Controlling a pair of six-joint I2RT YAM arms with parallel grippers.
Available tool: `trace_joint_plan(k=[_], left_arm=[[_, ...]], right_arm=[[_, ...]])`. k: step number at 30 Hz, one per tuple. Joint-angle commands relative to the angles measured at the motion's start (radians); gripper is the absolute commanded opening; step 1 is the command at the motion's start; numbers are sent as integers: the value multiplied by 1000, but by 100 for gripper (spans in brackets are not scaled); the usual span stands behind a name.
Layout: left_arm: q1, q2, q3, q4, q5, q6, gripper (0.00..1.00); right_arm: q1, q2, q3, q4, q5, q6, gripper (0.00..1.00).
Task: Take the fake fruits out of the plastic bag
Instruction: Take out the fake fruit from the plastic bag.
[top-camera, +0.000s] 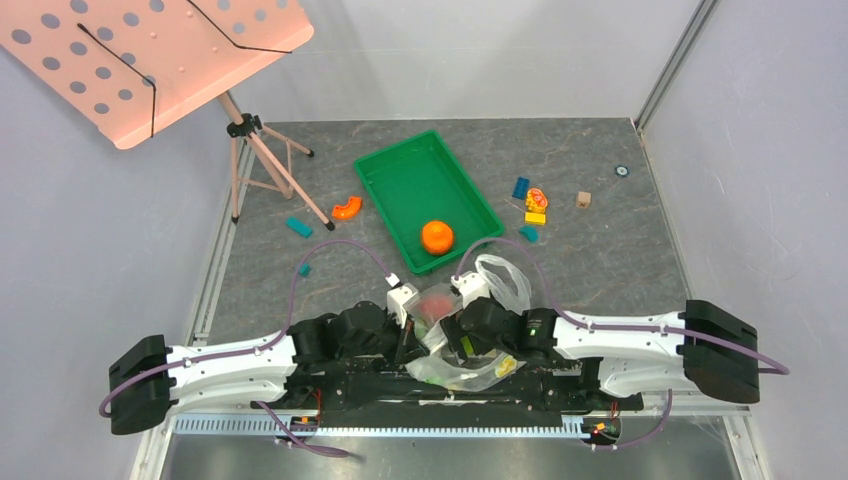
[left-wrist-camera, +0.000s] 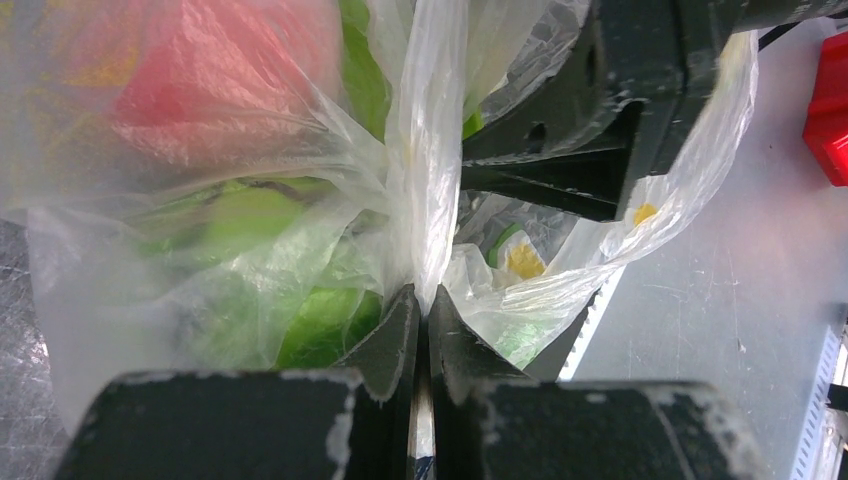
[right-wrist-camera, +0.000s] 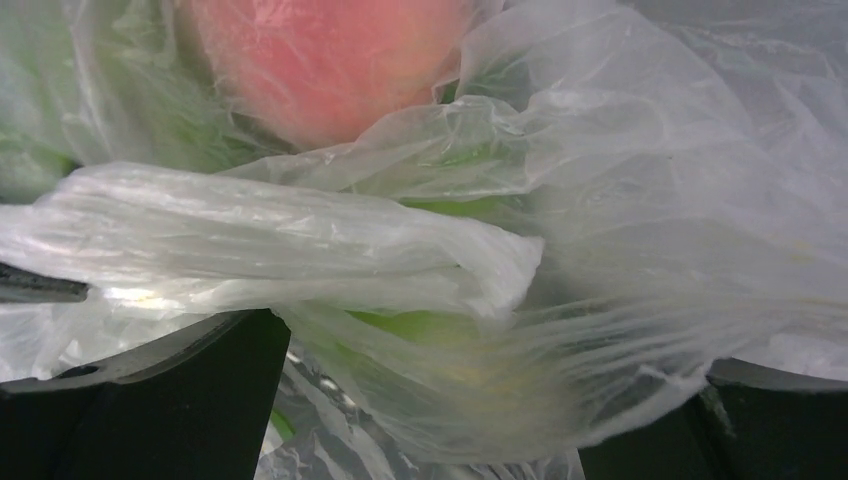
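Left gripper (left-wrist-camera: 422, 325) clamps plastic bag (left-wrist-camera: 425, 150) by our arm bases; right gripper (right-wrist-camera: 490, 390) stands wide apart. Orange (top-camera: 437, 236) in tray (top-camera: 395, 175). We judge peach (right-wrist-camera: 320, 60) next: reach inside.

Probably a lab test cell: plain walls (top-camera: 480, 60), aluminium framing (top-camera: 677, 60), grey tabletop (top-camera: 600, 260).

The left arm (top-camera: 230, 365) and right arm (top-camera: 620, 345) wear white shells over their long links. The joints have black housings, and a bulky rounded black block caps each outer end, at 8 and 4 o'clock. Thin purple cables (top-camera: 345, 242) loop off both. A small white camera box (top-camera: 402, 298) sits at each wrist. The left claw (left-wrist-camera: 421, 305) has matte black wedge fingers (left-wrist-camera: 390, 345), their edges scuffed chalky white.
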Motion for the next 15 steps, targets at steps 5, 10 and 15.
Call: trace_joint_plan(k=[5, 10, 15], left_arm=[[-3, 18, 0, 6, -17, -3, 5], [-3, 18, -2, 5, -17, -2, 5], [-3, 13, -7, 7, -23, -2, 5]], right_arm=[[4, 70, 44, 100, 111, -39, 97], [4, 85, 35, 117, 120, -53, 67], [5, 42, 14, 111, 108, -52, 52]])
